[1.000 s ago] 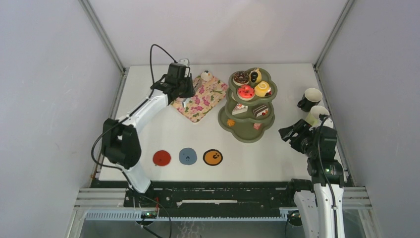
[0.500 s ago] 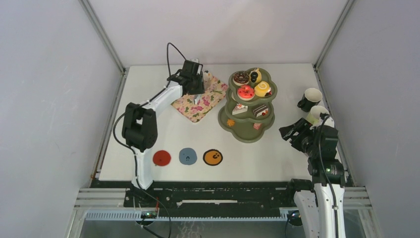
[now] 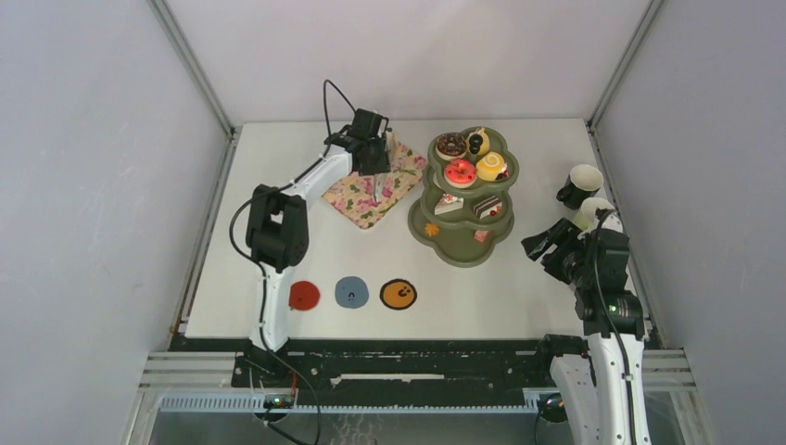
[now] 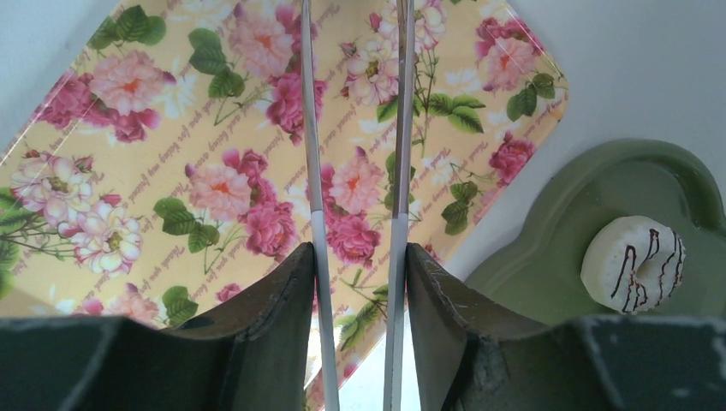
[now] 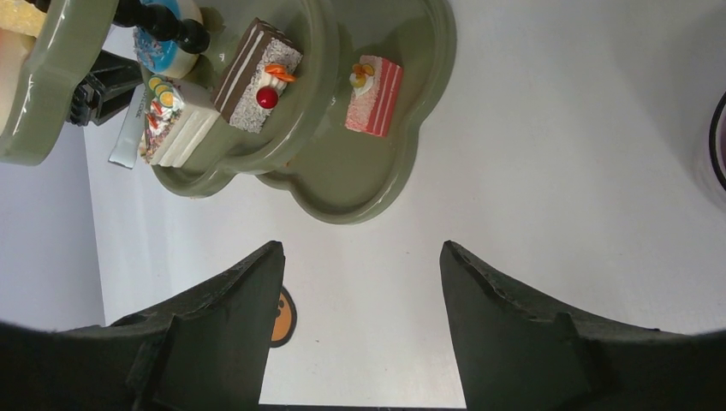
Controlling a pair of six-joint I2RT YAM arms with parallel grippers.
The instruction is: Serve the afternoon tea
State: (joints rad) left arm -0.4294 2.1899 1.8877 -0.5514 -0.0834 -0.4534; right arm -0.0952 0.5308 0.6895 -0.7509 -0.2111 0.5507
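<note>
The olive-green three-tier stand [image 3: 463,248] stands at the back right and carries donuts, a cupcake and cake slices. My left gripper [image 3: 373,159] hovers over the pink floral tray [image 3: 366,202] and is shut on a pair of thin white tongs [image 4: 317,171] that point down at the tray [image 4: 171,171]. A white donut with chocolate stripes [image 4: 632,263] lies on a green tier to the right of the tongs. My right gripper [image 3: 547,248] is open and empty, right of the stand. Two mugs [image 3: 584,184] [image 3: 593,211] stand beside it. The right wrist view shows the chocolate [image 5: 257,75], white [image 5: 175,120] and pink [image 5: 374,94] slices.
Red [image 3: 302,296], blue [image 3: 351,292] and orange [image 3: 399,295] coasters lie in a row near the front. The orange coaster [image 5: 282,318] also shows by my right gripper's [image 5: 361,248] left finger. Grey walls close in on both sides.
My left arm has swung right along the tray towards the stand and now covers the cupcake at the tray's far corner. The right arm has barely moved.
</note>
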